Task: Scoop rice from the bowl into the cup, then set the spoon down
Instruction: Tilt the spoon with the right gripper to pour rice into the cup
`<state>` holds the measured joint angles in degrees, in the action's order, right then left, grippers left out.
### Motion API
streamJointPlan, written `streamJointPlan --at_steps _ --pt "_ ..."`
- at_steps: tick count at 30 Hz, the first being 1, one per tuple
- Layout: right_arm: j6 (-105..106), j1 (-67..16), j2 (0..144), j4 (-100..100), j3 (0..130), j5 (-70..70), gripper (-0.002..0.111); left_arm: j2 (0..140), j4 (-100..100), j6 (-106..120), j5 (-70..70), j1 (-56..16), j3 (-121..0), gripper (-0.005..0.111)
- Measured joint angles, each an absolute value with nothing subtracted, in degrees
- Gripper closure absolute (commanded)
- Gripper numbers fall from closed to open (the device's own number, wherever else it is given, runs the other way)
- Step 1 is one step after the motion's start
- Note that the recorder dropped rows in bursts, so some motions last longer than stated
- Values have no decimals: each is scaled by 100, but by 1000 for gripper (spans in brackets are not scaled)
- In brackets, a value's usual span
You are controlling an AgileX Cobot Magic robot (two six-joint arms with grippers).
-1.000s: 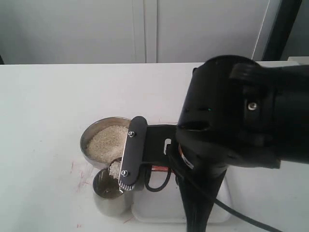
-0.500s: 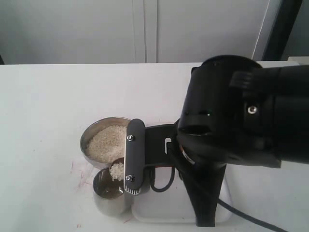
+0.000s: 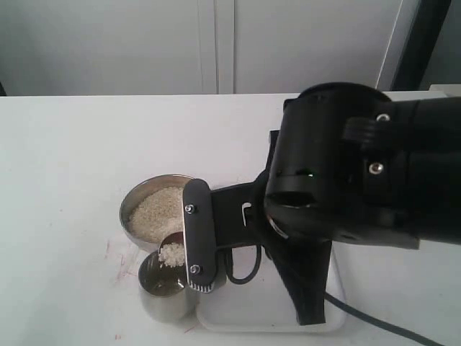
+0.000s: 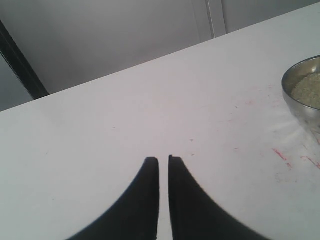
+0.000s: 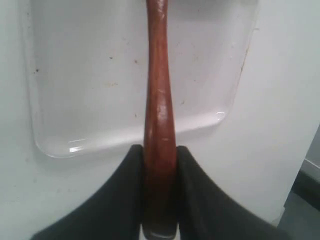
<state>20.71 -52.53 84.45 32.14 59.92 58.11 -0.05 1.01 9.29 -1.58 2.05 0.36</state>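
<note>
The steel bowl (image 3: 137,202) holds off-white rice (image 3: 155,213); its edge also shows in the left wrist view, bowl (image 4: 303,90). In front of it stands the steel cup (image 3: 160,297). The wooden spoon's scoop (image 3: 173,252) carries a heap of rice and hovers over the cup's rim nearest the bowl. My right gripper (image 3: 199,246) (image 5: 160,150) is shut on the reddish-brown spoon handle (image 5: 159,100). My left gripper (image 4: 163,160) hangs over bare table away from the bowl, fingers nearly touching with nothing between them.
A white tray (image 3: 274,311) (image 5: 75,100) lies on the table right of the cup, under the right arm. The bulky black right arm (image 3: 353,173) hides much of the table's right side. Red marks (image 3: 115,252) stain the table near the bowl.
The right wrist has rolled, so the gripper's finger now leans the other way. The loaded scoop has stayed over the cup, shifting only slightly.
</note>
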Motion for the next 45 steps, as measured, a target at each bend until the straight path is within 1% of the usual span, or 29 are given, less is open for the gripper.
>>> streamJointPlan --at_steps 45 --pt "2781 -5253 8481 4126 5992 5516 108 -5 101 929 -158 205 36 92"
